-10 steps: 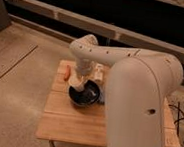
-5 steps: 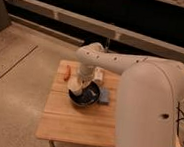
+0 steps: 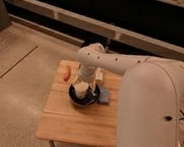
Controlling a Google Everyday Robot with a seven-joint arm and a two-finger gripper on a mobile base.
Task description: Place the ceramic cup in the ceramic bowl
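Camera view gives you the small wooden table (image 3: 79, 124) from above and to one side, with the white arm (image 3: 148, 95) reaching in from the right and bending down over its far half. The gripper (image 3: 82, 85) hangs directly over the bowl (image 3: 84, 95), which sits a little back from the table's middle, toward the far edge. The cup (image 3: 81, 90) shows as a pale, rounded shape inside the bowl's dark rim, right under the gripper. The gripper appears to have let go of the cup.

By the look of it the task is nearly done: the cup is within the bowl's outline and low in it, so the carrying part seems over. What remains, as far as you can judge, is a clean lift of the arm straight up so the cup does not tip or ride out with it.

The cup reads as plain cream, much narrower than the bowl, apparently upright though its base is hidden. The bowl is shallow, glossy and black. A blue-grey block (image 3: 104, 98) lies just beside the bowl on the right, a small white item (image 3: 100, 75) stands behind it near the far edge, and an orange-red thing (image 3: 66, 72) lies near the far left corner
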